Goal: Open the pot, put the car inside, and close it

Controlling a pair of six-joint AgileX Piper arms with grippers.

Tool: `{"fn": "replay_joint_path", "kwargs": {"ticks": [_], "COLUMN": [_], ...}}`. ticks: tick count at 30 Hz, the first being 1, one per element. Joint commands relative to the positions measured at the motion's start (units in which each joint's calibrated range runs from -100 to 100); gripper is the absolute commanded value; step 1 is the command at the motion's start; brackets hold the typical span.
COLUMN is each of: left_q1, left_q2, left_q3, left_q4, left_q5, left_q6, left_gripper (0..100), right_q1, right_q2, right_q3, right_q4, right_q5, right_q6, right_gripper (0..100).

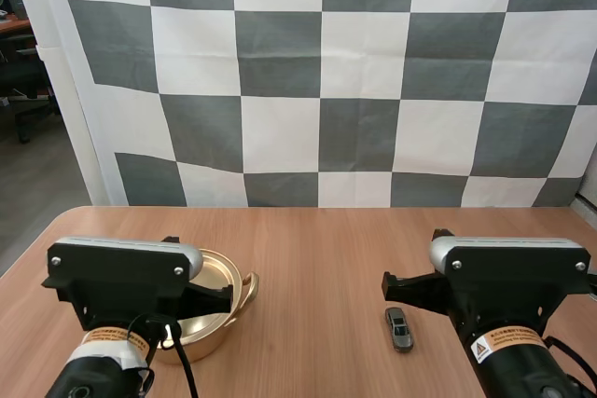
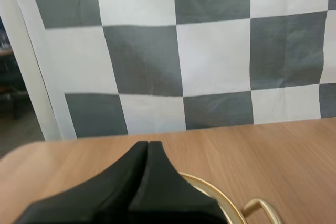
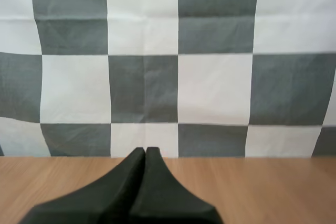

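Toy car (image 1: 399, 328), small and dark grey, lies on the right half of the wooden table (image 1: 317, 249). Its long axis runs near to far, the far end leaning slightly left; which end is the front cannot be told. It sits just nearer than the right gripper (image 3: 145, 149) and close beside that arm's left side. The right gripper's fingers lie pressed together as one dark wedge, holding nothing. The left gripper (image 2: 148, 143) is closed the same way, empty, poised over the far rim of the gold pot (image 1: 216, 279). The pot stands on the left half, partly hidden under the left arm, one looped handle (image 1: 250, 286) facing right. Each arm carries a warning label (image 1: 492, 345); its writing is too small to read. Bare wood lies between pot and car, with more out to the far edge.
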Motion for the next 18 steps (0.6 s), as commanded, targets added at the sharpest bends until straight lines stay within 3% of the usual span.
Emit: {"fn": "replay_joint_path", "kwargs": {"ticks": [1,3,5,7,9,12,15,18], "left_q1": [0.01,0.01,0.01,0.01,0.01,0.01,0.01,0.01], "left_q2": [0.0,0.0,0.0,0.0,0.0,0.0,2.1,7.3], "left_q3": [0.0,0.0,-1.0,-3.2,-7.1,-15.5,-23.2,-30.4], "left_q4": [19.9,25.8,25.2,22.7,16.2,3.5,-2.4,-5.1], "left_q5": [-25.7,-36.7,-41.6,-38.7,-27.1,-1.2,20.3,41.0], "left_q6": [2.2,2.2,2.2,2.2,2.2,2.2,2.2,2.2], "left_gripper": [0,0,0,0,0,0,0,0], "right_q1": [-0.1,-0.1,-0.1,-0.1,-0.1,-0.1,-0.1,-0.1], "right_q2": [0.0,0.0,0.0,0.0,0.0,0.0,2.4,6.6], "right_q3": [0.0,0.0,-0.7,-3.7,-7.2,-14.3,-19.8,-21.0], "right_q4": [-25.2,-27.1,-27.2,-26.8,-21.4,-6.0,-1.3,-1.3], "right_q5": [-15.2,-21.1,-22.4,-21.7,-16.8,-0.7,16.6,24.6], "right_q6": [0.0,0.0,0.0,0.1,0.9,1.8,1.8,1.0], "right_gripper": [0,0,0,0,0,0,0,0]}}
